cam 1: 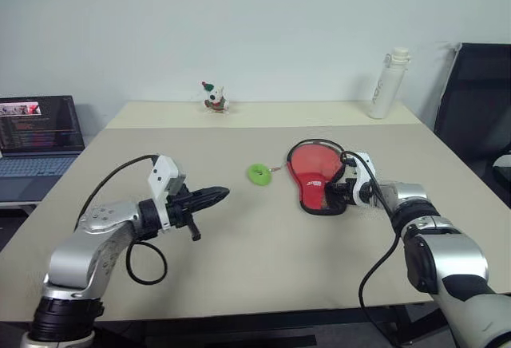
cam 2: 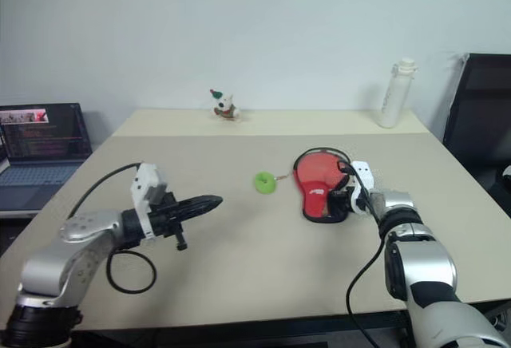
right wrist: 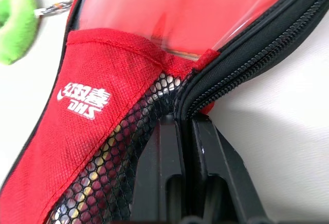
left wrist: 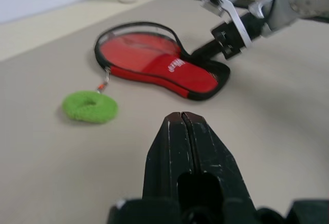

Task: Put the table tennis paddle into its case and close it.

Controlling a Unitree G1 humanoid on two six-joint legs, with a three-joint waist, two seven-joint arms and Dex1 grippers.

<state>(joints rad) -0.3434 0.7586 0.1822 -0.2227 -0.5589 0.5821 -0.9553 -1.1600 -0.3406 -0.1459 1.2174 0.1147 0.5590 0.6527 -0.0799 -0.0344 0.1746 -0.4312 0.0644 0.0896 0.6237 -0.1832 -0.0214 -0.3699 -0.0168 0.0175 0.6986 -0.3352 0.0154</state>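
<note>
pinching the case (cam 1: 318, 179) edge, right end effector (cam 1: 331, 195) is closed; left end effector (cam 1: 217, 195) closed over bare table (cam 1: 263, 244).

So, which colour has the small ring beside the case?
Bright green ring, clearest in the left wrist view.

**Beige table, a handful of things spread across it**

Here's the table (cam 1: 239, 236), a wide beige top, mostly bare toward the near edge. Right of centre lies the case (cam 1: 313, 174), red side up with its black zip edge showing, flat on the surface. Just beside it on the left sits a small green ring (cam 1: 259, 174), joined to the case by a short chain. At the far edge, a little figurine (cam 1: 214, 98) stands mid-table, and a white bottle (cam 1: 388, 83) stands upright at the far right corner.
</note>
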